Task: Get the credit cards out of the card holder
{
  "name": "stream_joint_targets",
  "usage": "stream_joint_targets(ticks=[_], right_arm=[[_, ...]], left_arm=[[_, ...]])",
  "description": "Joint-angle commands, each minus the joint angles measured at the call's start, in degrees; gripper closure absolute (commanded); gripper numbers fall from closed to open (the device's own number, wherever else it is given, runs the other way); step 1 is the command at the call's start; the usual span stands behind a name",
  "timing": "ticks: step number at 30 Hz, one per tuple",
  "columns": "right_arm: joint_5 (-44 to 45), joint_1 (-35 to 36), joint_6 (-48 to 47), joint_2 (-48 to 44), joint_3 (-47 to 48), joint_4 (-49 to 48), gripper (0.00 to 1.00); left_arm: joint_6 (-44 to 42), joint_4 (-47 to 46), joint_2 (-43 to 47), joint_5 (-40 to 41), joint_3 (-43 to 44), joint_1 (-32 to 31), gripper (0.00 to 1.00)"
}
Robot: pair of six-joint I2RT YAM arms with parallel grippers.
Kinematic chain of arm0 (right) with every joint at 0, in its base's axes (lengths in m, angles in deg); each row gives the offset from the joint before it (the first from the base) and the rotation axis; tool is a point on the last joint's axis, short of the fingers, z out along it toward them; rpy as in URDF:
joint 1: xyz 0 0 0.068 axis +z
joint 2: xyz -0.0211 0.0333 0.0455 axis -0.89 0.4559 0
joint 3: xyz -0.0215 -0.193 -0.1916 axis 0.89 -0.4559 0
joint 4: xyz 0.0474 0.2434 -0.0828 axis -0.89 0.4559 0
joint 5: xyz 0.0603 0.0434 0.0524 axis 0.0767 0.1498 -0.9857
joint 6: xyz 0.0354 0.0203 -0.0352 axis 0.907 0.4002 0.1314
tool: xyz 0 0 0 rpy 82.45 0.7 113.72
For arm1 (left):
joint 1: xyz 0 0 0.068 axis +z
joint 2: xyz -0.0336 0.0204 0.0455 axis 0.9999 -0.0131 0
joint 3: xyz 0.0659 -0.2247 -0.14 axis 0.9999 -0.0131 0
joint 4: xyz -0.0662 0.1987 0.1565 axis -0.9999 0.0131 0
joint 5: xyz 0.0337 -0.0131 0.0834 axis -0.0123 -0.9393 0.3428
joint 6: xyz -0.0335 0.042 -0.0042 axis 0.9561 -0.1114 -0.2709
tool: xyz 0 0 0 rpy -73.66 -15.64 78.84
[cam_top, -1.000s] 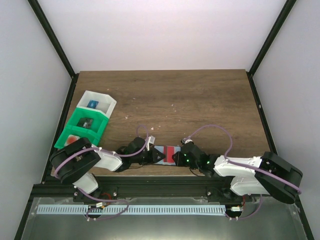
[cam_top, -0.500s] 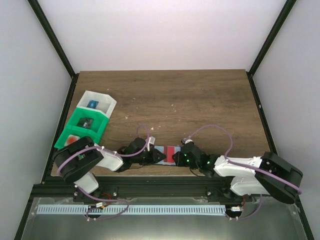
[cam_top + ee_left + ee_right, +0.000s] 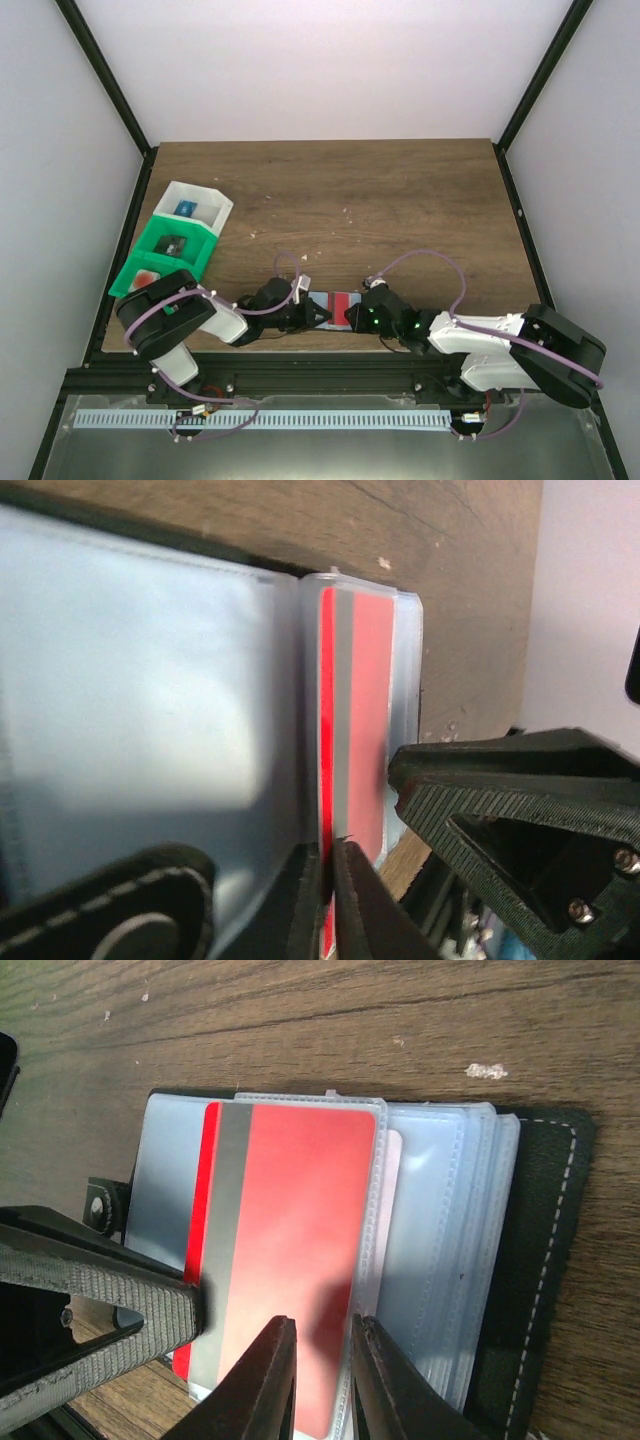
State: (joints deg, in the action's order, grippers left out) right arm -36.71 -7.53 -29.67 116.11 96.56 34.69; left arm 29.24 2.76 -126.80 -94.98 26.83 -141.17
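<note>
Left jaws tight on red card (image 3: 362,730), unseen overhead.

Lab robot cell, white walls (image 3: 330,60), black frame (image 3: 104,78), wooden table (image 3: 380,190)

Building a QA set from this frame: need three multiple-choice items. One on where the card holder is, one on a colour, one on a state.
1. Where on the table does the card holder lie?
A. far edge
B. near edge, about the middle
C. far right corner

2. What colour is the exposed credit card?
A. red with a grey stripe
B. blue
C. green

3. How do the left gripper's jaws stand?
A. wide open
B. raised well clear of the holder
C. pinched on the credit card's edge

Key:
1. B: the top view shows it just ahead of the arm bases.
2. A: the right wrist view shows the red face and stripe.
3. C: the left wrist view shows the jaws tight on the edge.
</note>
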Motion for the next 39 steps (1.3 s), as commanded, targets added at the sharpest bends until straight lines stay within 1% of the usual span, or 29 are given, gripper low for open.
stream_joint_targets(ticks=[1,3,10,12,13,14,15,19,23,30,34,37,39], right_arm=[[1.1,-0.2,0.4,-0.2,-1.0,1.9,0.82],[1.2,-0.2,0.5,-0.1,-1.1,1.9,0.82],[1.6,-0.2,0.8,1.2,-1.2,2.2,0.82],[1.6,-0.2,0.8,1.2,-1.2,2.1,0.83],[1.6,-0.2,0.8,1.2,-1.2,2.1,0.83],[1.6,-0.2,0.8,1.1,-1.3,2.0,0.83],[1.6,-0.2,0.7,1.1,-1.3,2.0,0.82],[1.6,-0.3,0.7,0.9,-1.3,2.1,0.82],[1.7,-0.2,0.8,0.6,-1.3,2.4,0.83],[1.8,-0.3,0.6,0.5,-1.2,2.4,0.83],[1.9,-0.2,0.1,0.6,-0.4,3.2,0.83],[2.5,-0.2,-0.7,-0.4,0.4,5.0,0.83],[3.3,-0.3,-1.5,-2.1,1.2,6.7,0.83]], left_arm=[[2.5,-7.6,-1.3,-1.6,-2.8,0.7,0.99],[2.7,-8.5,-1.0,-1.7,-3.6,1.0,1.0],[1.7,-6.2,0.8,-1.3,-4.4,1.1,1.0],[1.2,-5.2,1.2,-0.9,-4.5,1.2,0.91],[0.9,-4.9,1.4,-1.0,-4.5,1.2,0.91],[0.6,-4.8,1.4,-1.1,-4.4,1.3,0.98],[0.5,-4.8,1.4,-1.2,-4.5,1.3,1.0],[0.6,-6.1,1.3,-1.6,-4.6,1.3,1.0],[0.3,-4.3,1.9,-1.2,-4.5,1.5,1.0],[1.2,-0.4,7.4,0.8,-7.6,2.6,1.0],[1.1,7.3,13.1,3.1,-8.0,3.1,1.0],[0.8,15.5,18.8,5.4,-7.9,3.8,1.0],[0.0,22.3,24.1,8.8,-7.2,3.9,1.0]])
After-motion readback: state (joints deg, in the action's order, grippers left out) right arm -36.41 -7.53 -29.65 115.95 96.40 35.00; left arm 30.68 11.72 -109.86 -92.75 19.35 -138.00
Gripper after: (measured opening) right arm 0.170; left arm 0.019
